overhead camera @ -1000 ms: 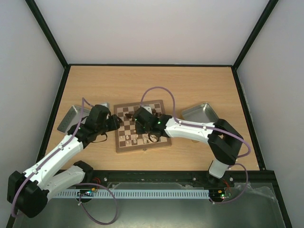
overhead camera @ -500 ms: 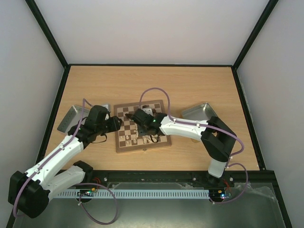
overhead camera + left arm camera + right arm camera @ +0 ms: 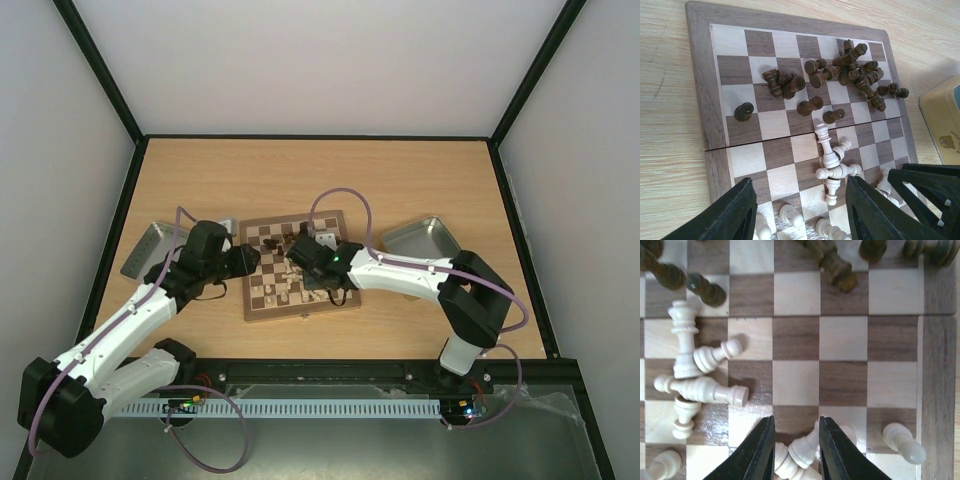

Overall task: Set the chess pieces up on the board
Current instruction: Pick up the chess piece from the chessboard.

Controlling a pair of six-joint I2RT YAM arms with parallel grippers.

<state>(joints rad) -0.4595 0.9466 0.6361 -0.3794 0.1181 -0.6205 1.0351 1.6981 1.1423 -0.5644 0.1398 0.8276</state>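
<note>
Tray [image 3: 145,252] of grey metal sits at the left. The left gripper [image 3: 801,184] hangs over the board's [image 3: 707,100] left edge, its fingers wide apart, holding nothing. Dark pieces [image 3: 855,70] lie in a heap on the far half. Pale pieces [image 3: 832,160] lie tipped over on the near half. The right gripper [image 3: 796,421] is low, its fingers on both sides of one pale piece [image 3: 802,447]; I cannot tell if they squeeze it. Another tray [image 3: 425,240] sits at the right.
</note>
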